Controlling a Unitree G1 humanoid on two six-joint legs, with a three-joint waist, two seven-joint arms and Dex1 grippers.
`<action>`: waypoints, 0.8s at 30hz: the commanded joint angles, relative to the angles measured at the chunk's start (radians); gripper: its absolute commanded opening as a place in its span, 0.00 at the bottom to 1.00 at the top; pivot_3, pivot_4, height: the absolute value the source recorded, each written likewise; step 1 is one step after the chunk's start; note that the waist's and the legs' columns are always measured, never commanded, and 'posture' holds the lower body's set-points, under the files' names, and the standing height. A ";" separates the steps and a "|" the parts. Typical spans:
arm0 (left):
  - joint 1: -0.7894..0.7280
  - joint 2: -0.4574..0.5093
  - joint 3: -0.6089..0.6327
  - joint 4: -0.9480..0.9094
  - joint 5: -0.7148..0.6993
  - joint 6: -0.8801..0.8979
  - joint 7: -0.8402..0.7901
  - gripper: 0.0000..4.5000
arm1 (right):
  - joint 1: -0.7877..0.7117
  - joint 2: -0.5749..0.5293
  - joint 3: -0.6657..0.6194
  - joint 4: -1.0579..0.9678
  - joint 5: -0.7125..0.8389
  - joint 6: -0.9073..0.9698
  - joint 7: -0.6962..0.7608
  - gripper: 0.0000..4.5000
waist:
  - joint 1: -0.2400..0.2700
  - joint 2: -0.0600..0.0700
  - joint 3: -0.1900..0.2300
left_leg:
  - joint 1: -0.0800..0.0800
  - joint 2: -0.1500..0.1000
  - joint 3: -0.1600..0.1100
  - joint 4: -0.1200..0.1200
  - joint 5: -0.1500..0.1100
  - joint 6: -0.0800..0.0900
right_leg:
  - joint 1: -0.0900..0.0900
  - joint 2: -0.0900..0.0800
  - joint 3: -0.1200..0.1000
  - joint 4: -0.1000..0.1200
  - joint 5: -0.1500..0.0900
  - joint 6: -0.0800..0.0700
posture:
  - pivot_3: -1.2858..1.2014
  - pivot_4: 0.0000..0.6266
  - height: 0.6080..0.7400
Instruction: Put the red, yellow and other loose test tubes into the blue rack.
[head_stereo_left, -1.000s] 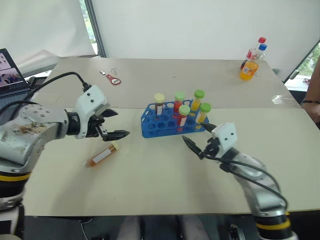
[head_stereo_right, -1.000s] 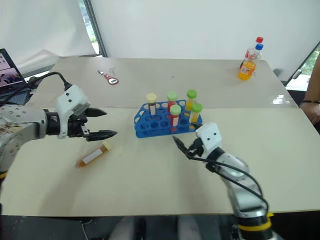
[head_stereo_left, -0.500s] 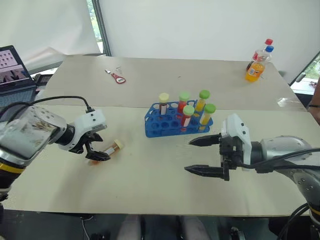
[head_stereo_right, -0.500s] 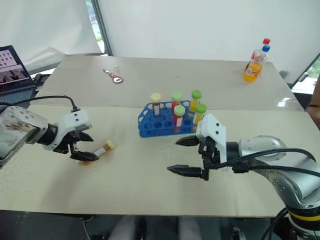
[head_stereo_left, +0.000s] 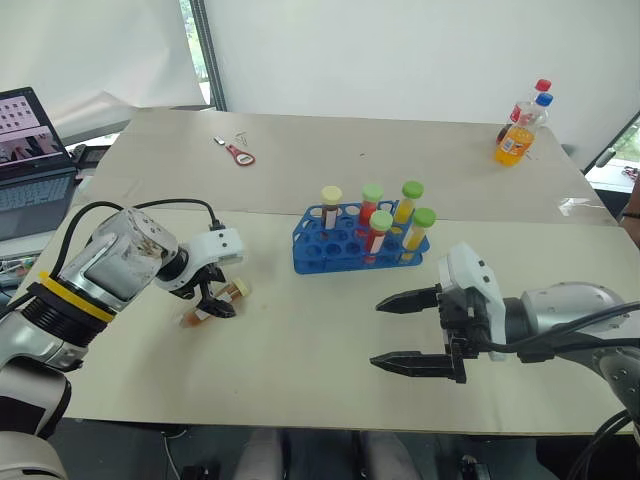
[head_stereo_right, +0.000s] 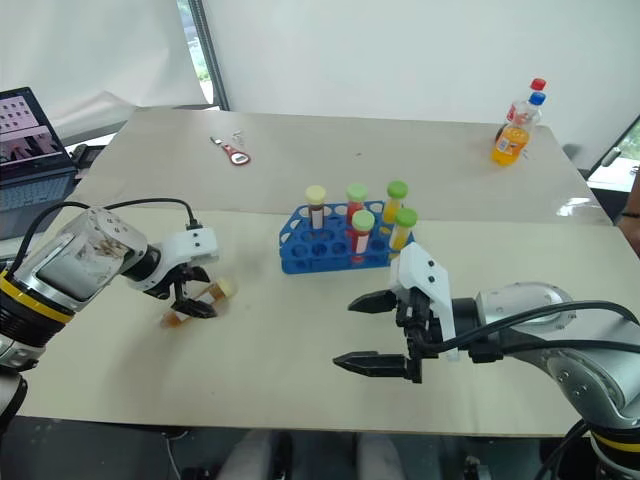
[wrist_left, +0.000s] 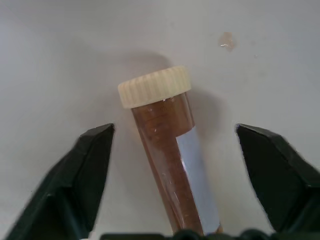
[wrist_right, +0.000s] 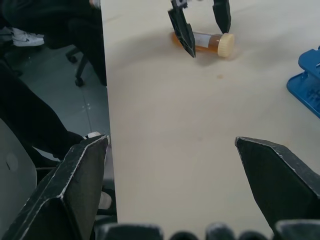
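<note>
A loose test tube with brown liquid, a pale-yellow cap and a white label lies flat on the table, left of the blue rack. My left gripper points down over it, open. Its two fingers stand on either side of the tube with a gap on each side. The rack holds several upright tubes, among them green-capped red and yellow ones. My right gripper hovers wide open over the table in front of the rack's right end, holding nothing.
An orange soda bottle stands at the far right corner. A red-handled opener lies at the far left, and a laptop sits off the table's left side. The table's near edge drops to a floor with chairs.
My left gripper tipped downward and sank over the lying tube, and its fingers have stayed wide open. The right gripper pulled back from the rack and turned sideways. The camera has shifted slightly.
</note>
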 joint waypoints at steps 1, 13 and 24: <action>-0.013 -0.006 0.013 0.016 0.043 -0.035 -0.012 0.49 | 0.034 -0.024 -0.058 -0.017 0.005 -0.027 0.009 1.00 | 0.001 0.000 0.000 | 0.000 0.000 0.000 0.000 0.000 0.000 | 0.000 0.000 0.000 0.000 0.000 0.000 | 0.52 0.24 1.00; -0.086 -0.054 0.161 0.117 -0.012 -0.112 -0.079 0.19 | 0.123 -0.059 -0.161 -0.009 -0.026 -0.075 0.025 1.00 | 0.012 0.000 0.000 | -0.001 0.000 -0.001 0.003 0.000 0.000 | 0.000 0.000 -0.001 0.002 0.000 0.000 | 0.52 0.24 1.00; -0.053 -0.526 0.587 0.133 -0.296 -0.409 0.191 0.19 | 0.220 -0.004 -0.236 -0.086 -0.203 -0.156 -0.172 1.00 | -0.003 0.001 0.000 | -0.008 -0.002 -0.011 0.014 -0.001 0.003 | 0.001 -0.002 -0.001 0.003 0.002 0.005 | 0.52 0.24 1.00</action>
